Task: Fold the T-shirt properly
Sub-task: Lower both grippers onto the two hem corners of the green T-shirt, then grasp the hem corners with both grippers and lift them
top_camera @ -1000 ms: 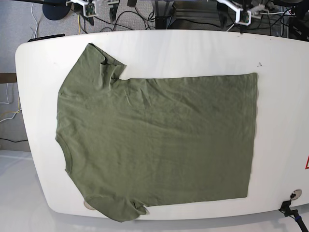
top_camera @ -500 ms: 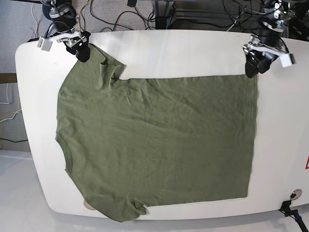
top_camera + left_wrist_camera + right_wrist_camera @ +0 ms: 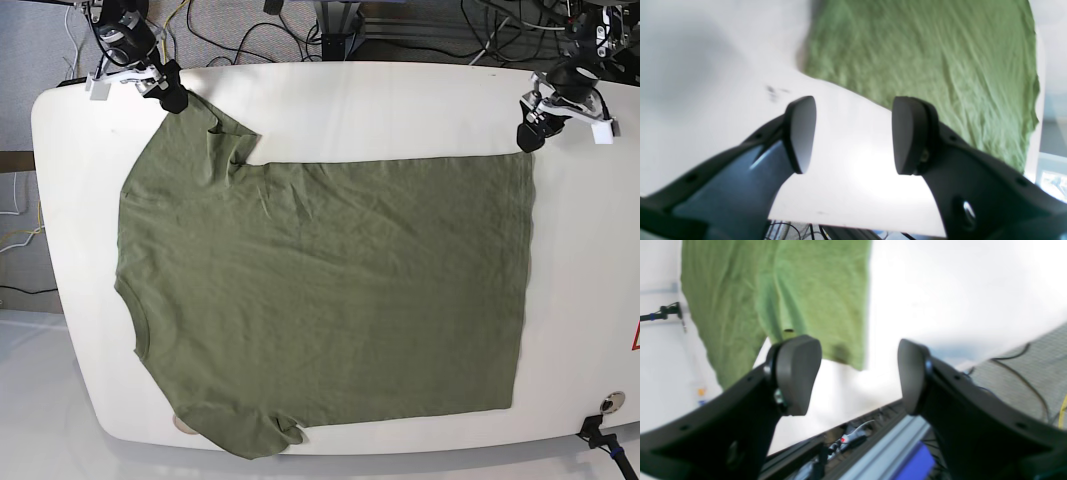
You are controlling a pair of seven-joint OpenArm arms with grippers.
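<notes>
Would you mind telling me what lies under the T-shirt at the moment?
The T-shirt lies flat on the white table, whose bare top shows all around it. A small round fitting peeks out by the near sleeve; anything else beneath is covered by the cloth.

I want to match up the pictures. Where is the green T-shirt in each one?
Base view: the T-shirt lies flat over most of the table.
Left wrist view: upper right, beyond the open jaws.
Right wrist view: upper left, beyond the open jaws.
Shared landmark: the white table under the shirt shows in all three.
</notes>
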